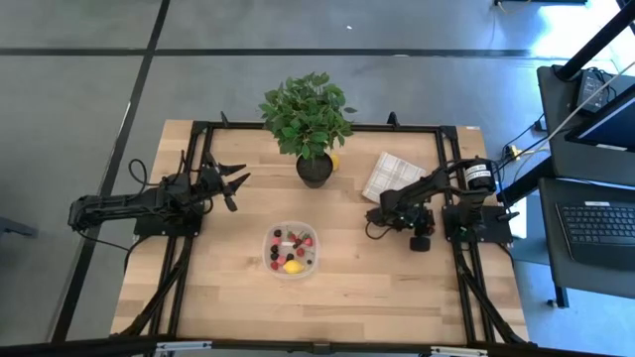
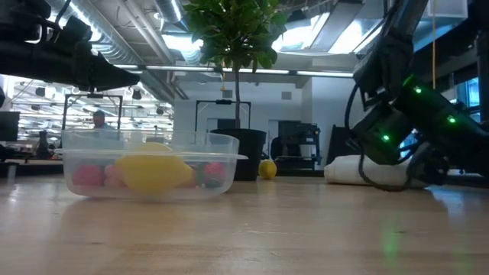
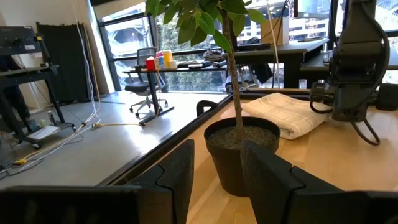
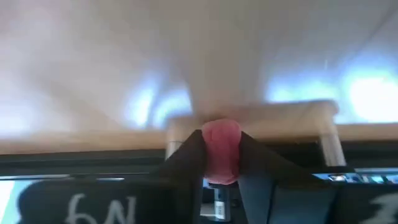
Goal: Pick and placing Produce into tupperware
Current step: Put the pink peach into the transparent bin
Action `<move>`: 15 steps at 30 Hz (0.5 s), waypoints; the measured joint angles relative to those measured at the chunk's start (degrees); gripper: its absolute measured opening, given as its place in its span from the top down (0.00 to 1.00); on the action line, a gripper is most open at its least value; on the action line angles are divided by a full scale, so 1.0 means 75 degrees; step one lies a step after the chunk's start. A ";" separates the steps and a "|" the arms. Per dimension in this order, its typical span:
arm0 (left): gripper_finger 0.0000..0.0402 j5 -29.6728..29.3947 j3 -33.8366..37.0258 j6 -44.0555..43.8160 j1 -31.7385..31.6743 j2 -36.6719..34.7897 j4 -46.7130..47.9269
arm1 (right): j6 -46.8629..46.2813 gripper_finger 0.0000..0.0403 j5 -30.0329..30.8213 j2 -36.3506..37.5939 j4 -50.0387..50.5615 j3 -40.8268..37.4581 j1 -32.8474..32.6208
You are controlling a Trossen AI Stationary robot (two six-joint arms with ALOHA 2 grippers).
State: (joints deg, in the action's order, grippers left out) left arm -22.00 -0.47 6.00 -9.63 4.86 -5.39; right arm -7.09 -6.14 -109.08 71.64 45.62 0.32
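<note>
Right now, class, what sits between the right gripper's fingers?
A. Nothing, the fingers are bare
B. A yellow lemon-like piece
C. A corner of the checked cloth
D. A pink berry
D: in the right wrist view, the right gripper has its two dark fingers closed around a small pink berry, seen against the wooden table.
</note>
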 joint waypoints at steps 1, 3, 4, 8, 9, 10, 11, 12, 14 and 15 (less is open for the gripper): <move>0.69 0.0000 0.0000 -0.0002 0.0003 0.0000 0.0000 | 0.0006 0.80 -0.0099 0.0000 0.0004 0.0092 0.0000; 0.69 0.0000 0.0000 0.0000 0.0001 0.0000 0.0000 | 0.0019 0.79 -0.0325 0.0000 0.0008 0.0350 -0.0008; 0.69 0.0000 0.0000 -0.0001 0.0000 -0.0003 0.0000 | 0.0021 0.78 -0.0397 0.0000 0.0009 0.0500 -0.0024; 0.69 0.0000 0.0001 0.0001 0.0000 -0.0001 0.0000 | 0.0026 0.78 -0.0591 0.0003 0.0005 0.1258 -0.0169; 0.69 0.0000 0.0000 0.0000 0.0000 -0.0003 0.0000 | 0.0039 0.79 -0.0605 0.0003 0.0008 0.1482 -0.0224; 0.69 0.0000 0.0000 0.0001 0.0003 -0.0001 0.0000 | 0.0055 0.79 -0.0608 0.0003 0.0003 0.1701 -0.0278; 0.69 0.0000 0.0000 0.0001 0.0003 0.0000 0.0000 | 0.0105 0.79 -0.0608 0.0003 0.0002 0.1953 -0.0334; 0.69 0.0000 0.0003 0.0001 0.0000 -0.0003 0.0000 | 0.0149 0.80 -0.0608 0.0003 0.0000 0.2200 -0.0389; 0.69 0.0000 0.0001 0.0001 0.0001 0.0000 0.0000 | 0.0182 0.80 -0.0608 0.0009 -0.0038 0.2708 -0.0487; 0.69 0.0000 0.0002 0.0001 0.0001 0.0000 0.0000 | 0.0183 0.80 -0.0608 0.0012 -0.0109 0.2954 -0.0530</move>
State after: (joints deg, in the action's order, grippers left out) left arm -22.00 -0.46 6.00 -9.62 4.86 -5.39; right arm -5.72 -10.70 -108.99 70.83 67.78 -3.66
